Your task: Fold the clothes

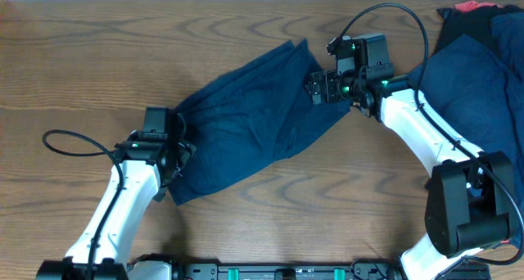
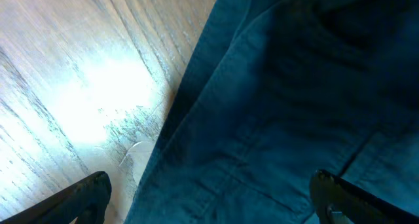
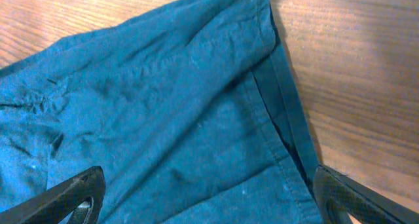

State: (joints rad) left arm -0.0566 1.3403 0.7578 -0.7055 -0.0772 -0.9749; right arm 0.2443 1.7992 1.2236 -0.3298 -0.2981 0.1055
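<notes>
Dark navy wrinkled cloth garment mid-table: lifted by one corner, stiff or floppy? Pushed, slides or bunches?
Likely floppy: the dark navy wrinkled cloth garment lies flat with soft creases, so a lifted corner would probably sag. Probably light: the stitched hem looks thin. A push would likely bunch it on the wooden table, not slide it whole.

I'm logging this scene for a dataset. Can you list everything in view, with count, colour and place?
spread garment: one, dark navy, wrinkled, lying diagonally across the middle of the table
heap of clothes: one pile, navy with black, red piece at its top, far right corner, partly out of frame
table: one, brown wood grain, under everything
cables: two, black, one looping beside the left arm, one arching over the right arm
left gripper: one, black fingers, open, over the garment's lower left edge
right gripper: one, black fingers, open, over the garment's upper right end
</notes>
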